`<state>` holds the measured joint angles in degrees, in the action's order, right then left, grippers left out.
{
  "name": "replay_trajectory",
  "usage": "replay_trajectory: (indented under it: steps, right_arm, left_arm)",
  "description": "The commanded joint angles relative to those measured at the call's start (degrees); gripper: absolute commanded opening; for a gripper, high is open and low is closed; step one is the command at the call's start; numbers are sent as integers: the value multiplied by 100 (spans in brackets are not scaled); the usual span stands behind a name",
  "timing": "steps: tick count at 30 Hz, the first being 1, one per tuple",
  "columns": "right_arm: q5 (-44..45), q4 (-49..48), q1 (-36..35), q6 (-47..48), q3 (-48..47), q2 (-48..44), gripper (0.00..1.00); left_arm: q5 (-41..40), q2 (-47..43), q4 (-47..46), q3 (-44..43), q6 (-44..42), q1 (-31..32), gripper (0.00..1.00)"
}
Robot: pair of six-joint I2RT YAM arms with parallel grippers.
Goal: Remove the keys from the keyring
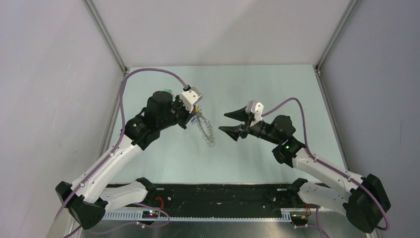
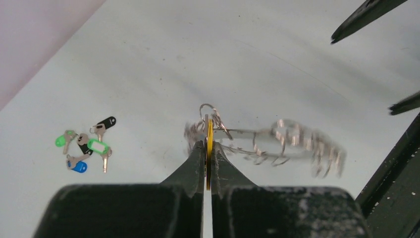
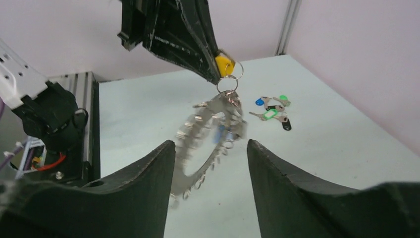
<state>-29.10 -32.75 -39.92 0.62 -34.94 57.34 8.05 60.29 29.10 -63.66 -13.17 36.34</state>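
Top external view: left gripper [image 1: 194, 113] is raised over the table [image 1: 163, 163], with the keyring [image 1: 207, 130] hanging below its tips. The right gripper [image 1: 231, 123] stands just beside the ring on its far side, tips pointing at it and apart from it.

Left gripper: fingers pressed together on the yellow key [image 2: 210, 130], pinching its plastic head. A small wire loop joins that key to the keyring's rim.

Right gripper: jaws partly open, nothing held.

Keyring: suspended edge-down and tilted, off the table surface. It is blurred in both wrist views. In the right wrist view it shows in the gap between the open fingers [image 3: 148, 193], ahead of their tips. A blue patch on its rim is too blurred to identify.

Keys [image 2: 86, 145]: a loose cluster with green, black and blue heads, lying flat on the table. They are well apart from the keyring and from both grippers, near the side wall on the left arm's side.
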Motion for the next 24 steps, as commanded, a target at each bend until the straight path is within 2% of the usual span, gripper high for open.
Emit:
replay_trajectory:
  steps: [1, 3, 8, 24]
  right_arm:
    - [289, -646, -302, 867, -153, 398, 56]
    - [258, -979, -418, 1025, -155, 639, 51]
    - [153, -2005, -522, 1014, -198, 1177, 46]
    - [44, -1925, -666, 1120, -1015, 1969, 39]
  left_arm:
    - [-111, -348, -550, 115, -258, -1, 0]
    - [-91, -463, -617, 212, -321, 2, 0]
    - [34, -594, -723, 339, -440, 29, 0]
    - [377, -645, -755, 368, -476, 34, 0]
